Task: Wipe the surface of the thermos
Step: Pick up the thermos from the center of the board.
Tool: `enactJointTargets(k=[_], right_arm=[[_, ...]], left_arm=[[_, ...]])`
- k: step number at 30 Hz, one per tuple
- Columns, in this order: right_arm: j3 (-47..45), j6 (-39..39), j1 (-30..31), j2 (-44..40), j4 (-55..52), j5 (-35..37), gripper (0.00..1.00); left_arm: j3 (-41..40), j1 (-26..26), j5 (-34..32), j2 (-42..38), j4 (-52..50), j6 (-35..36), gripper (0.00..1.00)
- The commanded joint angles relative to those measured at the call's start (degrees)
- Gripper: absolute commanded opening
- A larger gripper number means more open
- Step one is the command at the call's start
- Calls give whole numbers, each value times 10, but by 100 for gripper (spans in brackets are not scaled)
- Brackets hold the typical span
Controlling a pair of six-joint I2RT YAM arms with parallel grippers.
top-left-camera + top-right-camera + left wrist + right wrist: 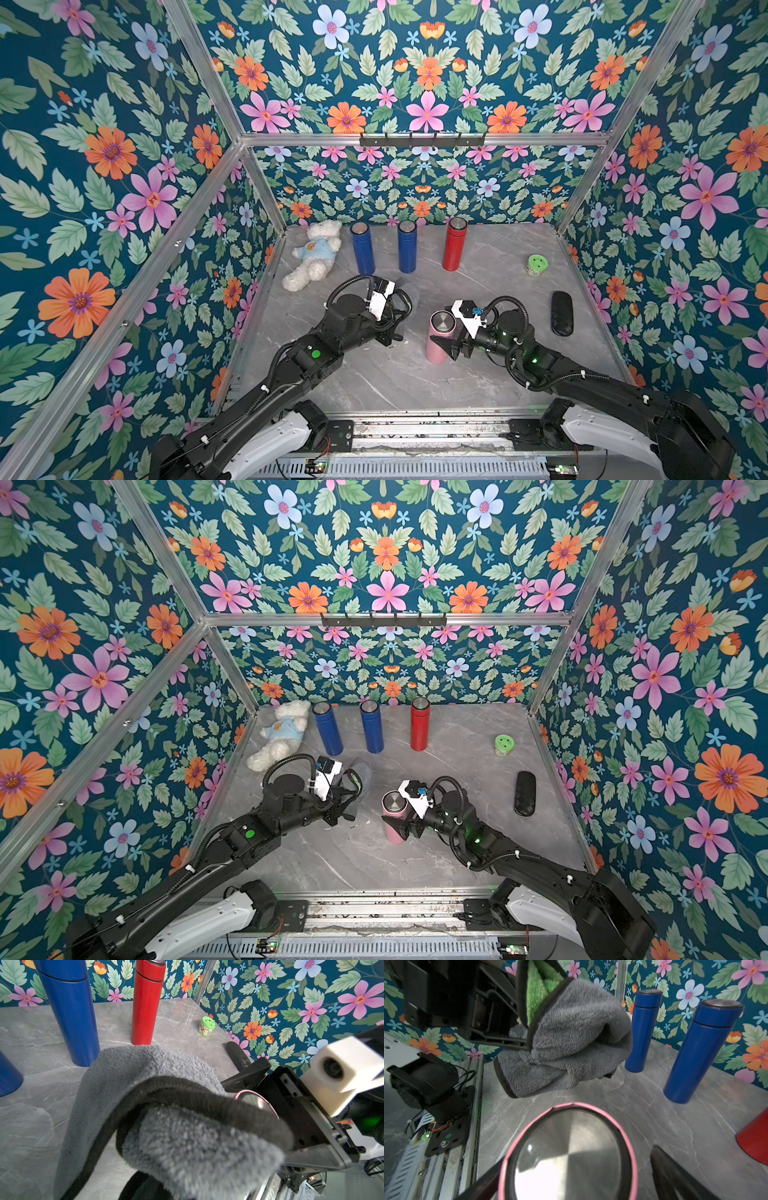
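Observation:
A pink thermos (435,351) with a steel lid (571,1153) stands upright at the middle of the table, seen in both top views (392,833). My right gripper (446,332) is open and straddles its upper part. One finger (481,1185) touches the pink rim, while the other finger (670,1174) stands a little off it. A short way to the left, my left gripper (392,332) is shut on a grey cloth (187,1147) with a green inner side (539,987). The cloth (362,773) hangs above the table, apart from the thermos, and hides the left jaws in the left wrist view.
At the back stand two blue thermoses (362,247) (407,246) and a red thermos (454,244). A white teddy bear (311,259) lies at the back left. To the right are a green-lidded jar (537,265) and a black case (562,312).

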Motion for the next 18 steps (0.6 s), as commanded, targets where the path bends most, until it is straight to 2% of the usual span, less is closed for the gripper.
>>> enactJointTargets(k=[1, 10, 14, 18], right_arm=[[-17, 11, 0, 5, 96, -7, 94], [-51, 22, 1, 58, 212, -19, 92], [-55, 27, 0, 91, 258, -23, 85], [-54, 34, 1, 117, 294, -26, 82]], left_arm=[[8, 0, -4, 3, 2, -2, 0], [55, -1, 12, 18, -5, -4, 0], [76, -9, 23, 27, -11, -8, 0], [91, -36, 18, 47, -19, -9, 0]])
